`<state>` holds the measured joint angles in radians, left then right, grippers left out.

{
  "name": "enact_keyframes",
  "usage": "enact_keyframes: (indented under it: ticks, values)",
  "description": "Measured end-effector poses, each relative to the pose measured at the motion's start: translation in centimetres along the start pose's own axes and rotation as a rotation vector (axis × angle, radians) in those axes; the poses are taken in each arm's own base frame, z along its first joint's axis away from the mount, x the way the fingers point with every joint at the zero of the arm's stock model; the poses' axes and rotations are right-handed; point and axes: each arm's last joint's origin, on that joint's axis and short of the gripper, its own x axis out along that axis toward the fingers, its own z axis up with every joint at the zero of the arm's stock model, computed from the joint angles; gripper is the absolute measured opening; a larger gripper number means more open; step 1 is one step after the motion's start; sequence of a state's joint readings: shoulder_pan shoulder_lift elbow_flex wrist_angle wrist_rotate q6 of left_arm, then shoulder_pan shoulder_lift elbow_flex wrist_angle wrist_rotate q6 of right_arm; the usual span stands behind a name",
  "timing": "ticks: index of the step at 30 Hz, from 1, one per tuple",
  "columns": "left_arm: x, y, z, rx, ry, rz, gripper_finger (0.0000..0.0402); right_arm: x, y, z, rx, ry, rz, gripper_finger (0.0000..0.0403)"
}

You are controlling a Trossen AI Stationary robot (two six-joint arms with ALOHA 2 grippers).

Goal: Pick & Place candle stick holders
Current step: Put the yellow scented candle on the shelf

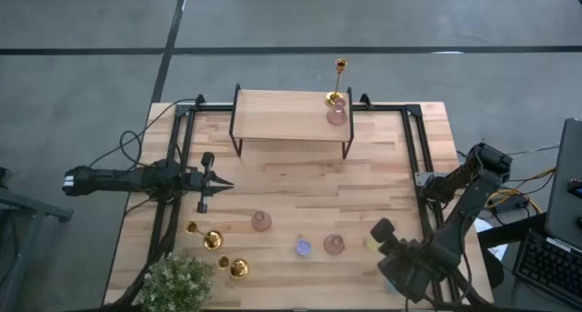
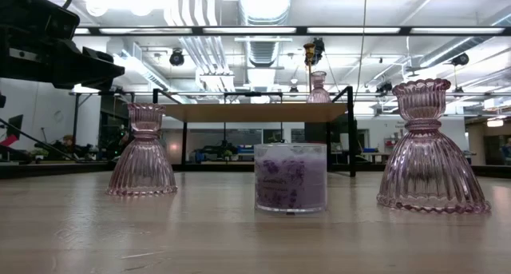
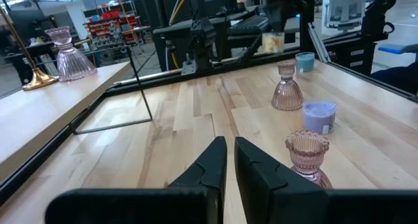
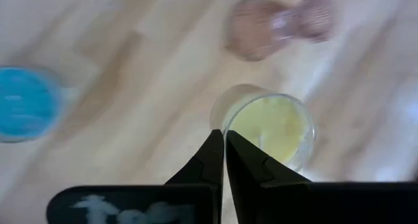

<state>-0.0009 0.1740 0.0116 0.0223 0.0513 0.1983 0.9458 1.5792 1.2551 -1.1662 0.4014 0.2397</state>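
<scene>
Left hand [image 1: 218, 185] narrow above bare table [image 1: 300, 180], right hand [image 4: 224, 140] holding up yellow candle [image 4: 274, 126] by rim, gold candlestick [image 1: 338, 83] on shelf [image 1: 282, 116]

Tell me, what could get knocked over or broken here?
The right end effector holds the yellow candle in the air by its rim, so letting go might break the glass. On the shelf, the tall gold candlestick stands near the edge beside a pink glass holder; a nudge could tip either off. Two gold candlesticks lie close to the plant, so reaching for them might snag leaves.
</scene>
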Motion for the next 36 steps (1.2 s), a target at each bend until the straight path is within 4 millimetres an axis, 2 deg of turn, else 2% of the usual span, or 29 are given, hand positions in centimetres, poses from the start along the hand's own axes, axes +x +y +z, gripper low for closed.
enact_keyframes:
  ticks: [8,15,20,28,32,36]
  values:
    - [0.0,0.0,0.0,0.0,0.0,0.0,0.0035,-0.6,-5.9,2.0,-0.01,-0.026,-0.042,0.0008]
    - [0.0,0.0,0.0,0.0,0.0,0.001,0.0035,-0.5,-11.9,1.5,-0.016,-0.012,-0.077,0.0008]
    - [0.0,0.0,0.0,0.0,0.0,0.001,0.0035,-1.1,-17.2,-0.1,0.043,-0.005,-0.122,0.0008]
    - [0.0,0.0,0.0,0.0,0.0,0.0,0.0035,-1.1,-25.7,-3.9,0.275,-0.02,-0.095,0.0008]
    - [0.0,0.0,0.0,0.0,0.0,0.0,0.0035,-0.6,-28.7,-6.4,0.347,0.028,-0.122,0.0008]
    - [0.0,0.0,0.0,0.0,0.0,0.0,0.0035,-0.3,-30.9,-8.9,0.399,0.052,-0.123,0.0008]
